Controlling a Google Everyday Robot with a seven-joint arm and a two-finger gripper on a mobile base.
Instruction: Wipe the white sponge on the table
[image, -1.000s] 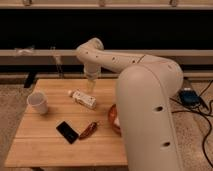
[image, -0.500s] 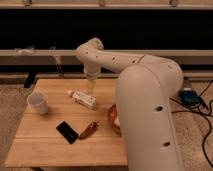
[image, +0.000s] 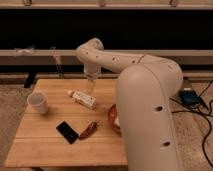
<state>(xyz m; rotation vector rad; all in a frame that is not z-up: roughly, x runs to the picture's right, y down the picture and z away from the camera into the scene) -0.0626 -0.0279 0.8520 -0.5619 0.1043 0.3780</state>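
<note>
Over the far half of the small light wooden plank table (image: 40, 150), the robot's pale gripper (image: 91, 88) hangs just behind the white labelled bottle (image: 84, 99), exactly where it hung a second ago, and nothing on the table has shifted either. Whether the gripper is apart, together or clamped on something cannot be told. The small off-white sponge cannot be made out anywhere; it may lie hidden behind the bulky arm, near the half-covered orange bowl (image: 113, 119). No wiping stroke seems under way yet.
</note>
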